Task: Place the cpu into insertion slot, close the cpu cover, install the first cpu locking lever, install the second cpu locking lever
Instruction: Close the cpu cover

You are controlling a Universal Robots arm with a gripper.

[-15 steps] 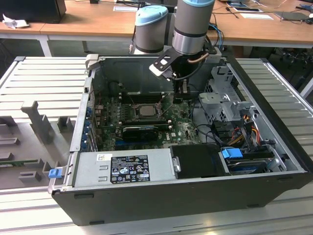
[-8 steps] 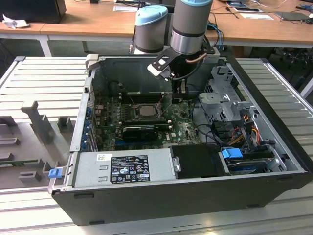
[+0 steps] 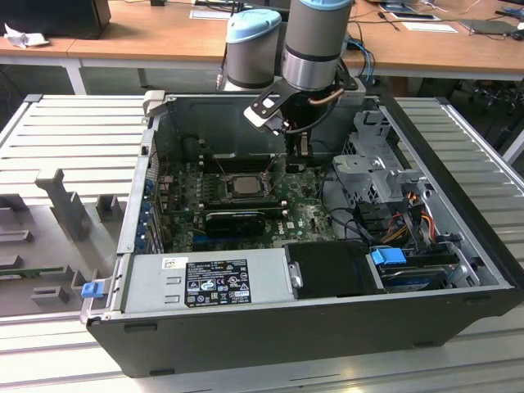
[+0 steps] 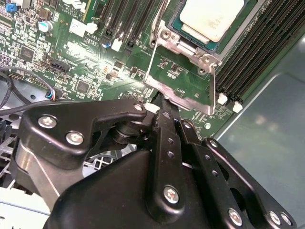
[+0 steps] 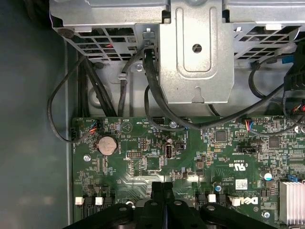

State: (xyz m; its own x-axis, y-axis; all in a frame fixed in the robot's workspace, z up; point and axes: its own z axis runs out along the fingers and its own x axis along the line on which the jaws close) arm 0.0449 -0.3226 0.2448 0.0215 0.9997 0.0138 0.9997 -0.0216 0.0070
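Note:
The cpu (image 4: 212,16), a silver-grey square chip, lies in the insertion slot (image 4: 248,21) on the green motherboard; from the exterior view it sits mid-board (image 3: 243,185). The cpu cover (image 4: 178,98), a thin metal frame with a square window, stands swung open from its hinge at the socket's edge, and green board shows through the window. My gripper (image 4: 163,106) is shut, its black fingers pressed together, with the tips right at the cover's free edge. In the first wrist view the fingertips (image 5: 157,188) point down at the board. A thin lever rod (image 4: 159,19) runs beside the socket.
The open computer case holds a metal drive cage (image 3: 377,164) with cables at the exterior view's right, a power supply (image 3: 205,282) at the front and a long black card (image 3: 237,219) below the socket. Memory slots (image 4: 259,47) flank the socket. A coin battery (image 5: 107,144) sits on the board.

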